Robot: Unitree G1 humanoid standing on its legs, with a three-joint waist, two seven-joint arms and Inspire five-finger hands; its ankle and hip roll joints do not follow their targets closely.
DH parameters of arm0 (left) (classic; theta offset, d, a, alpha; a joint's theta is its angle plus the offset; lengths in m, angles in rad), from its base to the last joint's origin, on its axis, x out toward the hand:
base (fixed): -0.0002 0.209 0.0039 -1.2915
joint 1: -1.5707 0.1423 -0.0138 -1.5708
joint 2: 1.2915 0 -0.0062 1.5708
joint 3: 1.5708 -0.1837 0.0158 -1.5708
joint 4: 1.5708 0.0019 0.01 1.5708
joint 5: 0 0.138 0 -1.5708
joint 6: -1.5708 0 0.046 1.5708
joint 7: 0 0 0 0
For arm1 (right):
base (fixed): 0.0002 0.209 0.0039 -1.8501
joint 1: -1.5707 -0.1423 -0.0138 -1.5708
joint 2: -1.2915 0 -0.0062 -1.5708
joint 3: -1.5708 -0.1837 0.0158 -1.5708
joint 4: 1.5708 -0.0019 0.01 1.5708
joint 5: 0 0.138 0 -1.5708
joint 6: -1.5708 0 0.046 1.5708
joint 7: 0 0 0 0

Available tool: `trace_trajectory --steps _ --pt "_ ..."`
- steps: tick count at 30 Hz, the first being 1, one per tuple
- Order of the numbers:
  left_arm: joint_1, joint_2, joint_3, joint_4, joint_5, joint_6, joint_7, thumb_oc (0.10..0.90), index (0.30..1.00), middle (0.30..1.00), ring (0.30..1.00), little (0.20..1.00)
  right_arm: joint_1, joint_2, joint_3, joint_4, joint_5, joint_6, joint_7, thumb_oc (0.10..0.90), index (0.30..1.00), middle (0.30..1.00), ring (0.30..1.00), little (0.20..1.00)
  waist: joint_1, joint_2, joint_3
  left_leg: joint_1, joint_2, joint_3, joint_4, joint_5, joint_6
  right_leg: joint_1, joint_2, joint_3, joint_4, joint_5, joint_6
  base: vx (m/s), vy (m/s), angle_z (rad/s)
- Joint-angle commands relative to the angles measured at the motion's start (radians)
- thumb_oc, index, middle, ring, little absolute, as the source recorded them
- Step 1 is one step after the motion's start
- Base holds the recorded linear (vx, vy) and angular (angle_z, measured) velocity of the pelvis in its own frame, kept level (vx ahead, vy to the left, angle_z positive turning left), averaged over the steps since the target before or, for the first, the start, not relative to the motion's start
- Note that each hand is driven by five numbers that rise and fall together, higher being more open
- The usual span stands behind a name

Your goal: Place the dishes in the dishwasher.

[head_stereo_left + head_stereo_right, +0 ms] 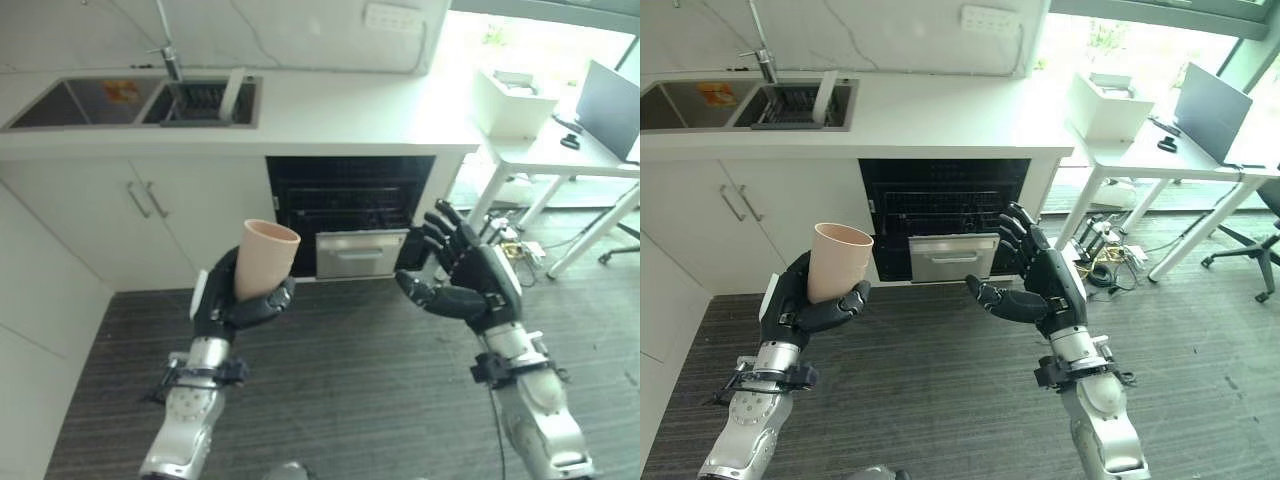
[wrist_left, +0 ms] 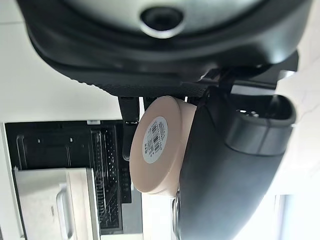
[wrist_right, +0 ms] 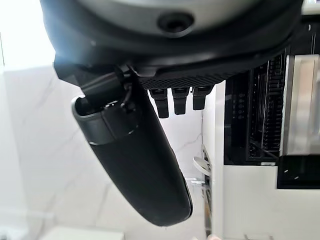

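left eye view: cup in hand, dishwasher open ahead

left eye view, lower left of the frame: the left hand [image 1: 232, 300] is clamped around a beige cup [image 1: 265, 259], held upright with its mouth up, thumb across the front and fingers behind. the left wrist view shows the cup's base with a round sticker on it, pressed between thumb and fingers. at lower right of the frame the right hand [image 1: 470, 275] hangs empty, fingers spread apart and nearly straight, palm turned toward the cup.

beyond both hands, at the middle of the frame, the dishwasher [image 1: 350, 205] stands open under the counter [image 1: 340, 110], its dark wire rack [image 1: 345, 215] visible and a steel drawer front [image 1: 362, 254] below it. farther off, at upper left, a sink [image 1: 140, 102] is set into the counter with a tap [image 1: 168, 50] over it. a white table [image 1: 560, 150] sits at upper right.

my judgement: the cup is well apart from the rack, so the carry is not yet finished. the grip sits low on a smooth tapered wall, so the cup could slide or tip if the wrist rolls. reaching in, its rim could catch the counter edge or the rack wires and be knocked loose.
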Motion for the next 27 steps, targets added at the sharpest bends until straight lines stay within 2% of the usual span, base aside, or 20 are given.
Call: trace_trajectory --steps 1,2,3,4,5,6,7,8,9,10,12,13,14,16,18,19,22,23,25,27 --pt "-0.081 0.006 0.015 -0.116 0.001 -0.069 -0.022 0.400 0.300 0.300 0.300 0.300 -0.023 -0.086 -0.041 -0.094 0.003 -0.111 0.006 0.800 0.900 0.900 0.900 0.900 -0.035 0.063 -0.049 0.042 0.013 -0.085 -0.086 0.005 -0.088 0.101 0.148 -0.249 -0.411 -0.056 -0.075 0.21 -0.162 -0.50" --pt "-0.090 0.005 0.013 -0.116 0.004 -0.063 -0.020 0.400 0.300 0.300 0.300 0.300 -0.022 -0.085 -0.043 -0.093 0.007 -0.115 0.006 0.800 0.900 0.900 0.900 0.900 -0.040 0.061 -0.046 0.051 0.016 -0.092 -0.086 0.004 -0.095 0.106 0.141 -0.270 -0.497 -0.039 -0.089 0.37 -0.318 0.00" --pt "-0.099 0.000 0.006 -0.116 0.013 -0.057 -0.016 0.400 0.300 0.300 0.300 0.300 -0.019 -0.087 -0.046 -0.096 0.025 -0.127 -0.002 0.800 0.900 0.900 0.900 0.900 -0.053 0.043 -0.045 0.083 0.009 -0.110 -0.086 -0.027 -0.113 0.092 0.094 -0.258 -0.655 -0.003 -0.083 0.26 -0.293 0.19" --pt "-0.100 -0.001 0.004 -0.116 0.019 -0.057 -0.014 0.400 0.300 0.300 0.300 0.300 -0.017 -0.088 -0.046 -0.098 0.033 -0.131 -0.002 0.800 0.900 0.900 0.900 0.900 -0.056 0.039 -0.040 0.084 0.010 -0.102 -0.086 -0.018 -0.111 0.089 0.084 -0.268 -0.677 0.022 -0.091 0.39 -0.450 0.42" --pt "-0.103 -0.010 -0.008 -0.110 0.036 -0.059 -0.008 0.400 0.300 0.300 0.300 0.300 -0.010 -0.080 -0.049 -0.098 0.056 -0.146 0.003 0.800 0.900 0.900 0.900 0.900 -0.083 0.006 -0.032 0.112 -0.010 -0.123 -0.086 -0.052 -0.116 0.009 0.012 -0.161 -0.677 0.081 -0.061 0.37 -0.490 0.58" --pt "-0.103 -0.013 -0.016 -0.096 0.043 -0.072 -0.011 0.400 0.300 0.300 0.300 0.300 -0.002 -0.065 -0.046 -0.103 0.044 -0.150 -0.002 0.800 0.900 0.900 0.900 0.900 -0.091 -0.010 -0.028 0.136 -0.010 -0.146 -0.086 -0.080 -0.118 -0.042 -0.036 -0.094 -0.677 0.117 -0.031 0.50 -0.570 0.65" --pt "-0.101 -0.015 -0.016 -0.094 0.046 -0.077 -0.013 0.400 0.300 0.300 0.300 0.300 0.000 -0.054 -0.043 -0.107 0.037 -0.149 0.002 0.800 0.900 0.900 0.900 0.900 -0.088 -0.014 -0.026 0.147 -0.004 -0.149 -0.086 -0.090 -0.121 -0.048 -0.057 -0.105 -0.677 0.134 -0.023 0.45 -0.507 0.60" --pt "-0.096 -0.014 -0.014 -0.097 0.046 -0.079 -0.022 0.400 0.300 0.300 0.300 0.300 0.007 -0.049 -0.042 -0.113 0.032 -0.151 0.002 0.800 0.900 0.900 0.900 0.900 -0.080 -0.016 -0.025 0.158 0.004 -0.154 -0.086 -0.091 -0.129 -0.038 -0.068 -0.125 -0.677 0.096 -0.022 0.33 -0.411 0.71" --pt "-0.095 -0.012 -0.014 -0.103 0.046 -0.077 -0.027 0.400 0.300 0.300 0.300 0.300 0.006 -0.047 -0.039 -0.115 0.028 -0.149 -0.003 0.800 0.900 0.900 0.900 0.900 -0.075 -0.019 -0.026 0.163 0.006 -0.160 -0.086 -0.087 -0.135 -0.032 -0.067 -0.128 -0.677 0.068 -0.023 0.38 -0.517 0.57" --pt "-0.096 -0.010 -0.014 -0.113 0.042 -0.065 -0.029 0.400 0.300 0.300 0.300 0.300 -0.006 -0.050 -0.033 -0.111 0.019 -0.143 -0.016 0.800 0.900 0.900 0.900 0.900 -0.054 -0.021 -0.035 0.165 0.018 -0.154 -0.086 -0.072 -0.148 -0.010 -0.068 -0.173 -0.677 0.023 -0.027 0.30 -0.435 0.38" --pt "-0.102 -0.007 -0.019 -0.107 0.028 -0.062 -0.023 0.400 0.300 0.300 0.300 0.300 -0.037 -0.059 -0.018 -0.094 0.008 -0.127 -0.054 0.800 0.900 0.900 0.900 0.900 -0.047 -0.024 -0.046 0.180 0.028 -0.171 -0.086 -0.066 -0.164 -0.001 -0.045 -0.176 -0.677 -0.016 -0.031 0.30 -0.419 0.08" --pt "-0.101 -0.009 -0.015 -0.109 0.028 -0.062 -0.022 0.400 0.300 0.300 0.300 0.300 -0.051 -0.067 -0.014 -0.091 0.007 -0.118 -0.064 0.800 0.900 0.900 0.900 0.900 -0.045 -0.025 -0.049 0.194 0.034 -0.168 -0.086 -0.068 -0.169 0.002 -0.037 -0.189 -0.677 -0.024 -0.032 0.38 -0.474 0.03" --pt "-0.090 -0.009 -0.004 -0.125 0.018 -0.059 -0.020 0.400 0.300 0.300 0.300 0.300 -0.067 -0.076 -0.011 -0.083 -0.002 -0.111 -0.072 0.800 0.900 0.900 0.900 0.900 -0.044 -0.022 -0.059 0.217 0.045 -0.161 -0.086 -0.070 -0.178 0.009 -0.008 -0.206 -0.677 -0.047 -0.042 0.33 -0.404 -0.02" --pt "-0.080 -0.010 0.004 -0.130 0.009 -0.060 -0.022 0.400 0.300 0.300 0.300 0.300 -0.069 -0.083 -0.015 -0.080 0.005 -0.106 -0.069 0.800 0.900 0.900 0.900 0.900 -0.044 -0.021 -0.065 0.233 0.047 -0.158 -0.086 -0.053 -0.185 0.011 0.014 -0.204 -0.677 -0.066 -0.054 0.24 -0.312 -0.12" --pt "-0.064 -0.014 0.014 -0.145 0.017 -0.055 -0.012 0.400 0.300 0.300 0.300 0.300 -0.066 -0.097 -0.026 -0.076 0.026 -0.098 -0.048 0.800 0.900 0.900 0.900 0.900 -0.045 -0.021 -0.070 0.255 0.050 -0.142 -0.086 0.005 -0.199 0.020 0.042 -0.206 -0.677 -0.094 -0.081 0.22 -0.326 -0.34" --pt "-0.052 -0.017 0.021 -0.147 0.009 -0.060 0.003 0.400 0.300 0.300 0.300 0.300 -0.059 -0.118 -0.039 -0.073 0.057 -0.095 -0.017 0.800 0.900 0.900 0.900 0.900 -0.046 -0.029 -0.070 0.273 0.050 -0.107 -0.060 0.110 -0.224 0.040 0.069 -0.201 -0.677 -0.135 -0.125 0.20 -0.317 -0.70" --pt "-0.040 -0.024 0.021 -0.151 -0.016 -0.081 0.003 0.400 0.300 0.300 0.300 0.300 -0.049 -0.136 -0.045 -0.074 0.073 -0.098 0.011 0.800 0.900 0.900 0.900 0.900 -0.048 -0.024 -0.067 0.213 0.061 -0.082 0.078 0.163 -0.247 0.060 0.094 -0.215 -0.677 -0.174 -0.167 0.13 -0.226 -0.82" --pt "-0.046 -0.039 0.018 -0.148 -0.012 -0.091 -0.011 0.400 0.300 0.300 0.300 0.300 -0.031 -0.138 -0.056 -0.080 0.076 -0.101 0.018 0.800 0.900 0.900 0.900 0.900 -0.055 -0.019 -0.057 0.147 0.059 -0.051 0.100 0.152 -0.232 0.078 0.110 -0.227 -0.677 -0.194 -0.177 0.14 -0.084 -0.32" --pt "-0.049 -0.045 0.012 -0.139 -0.007 -0.095 -0.006 0.400 0.300 0.300 0.300 0.300 -0.028 -0.135 -0.056 -0.077 0.077 -0.110 0.018 0.800 0.900 0.900 0.900 0.900 -0.065 0.001 -0.048 0.180 0.033 -0.016 -0.042 0.117 -0.209 0.082 0.125 -0.222 -0.677 -0.192 -0.164 0.15 0.024 0.14" --pt "-0.044 -0.043 0.009 -0.141 -0.008 -0.095 -0.002 0.400 0.300 0.300 0.300 0.300 -0.022 -0.124 -0.056 -0.080 0.069 -0.115 0.020 0.800 0.900 0.900 0.900 0.900 -0.075 0.022 -0.044 0.157 0.037 -0.012 -0.086 0.073 -0.195 0.076 0.146 -0.214 -0.677 -0.187 -0.153 0.14 0.108 0.15"
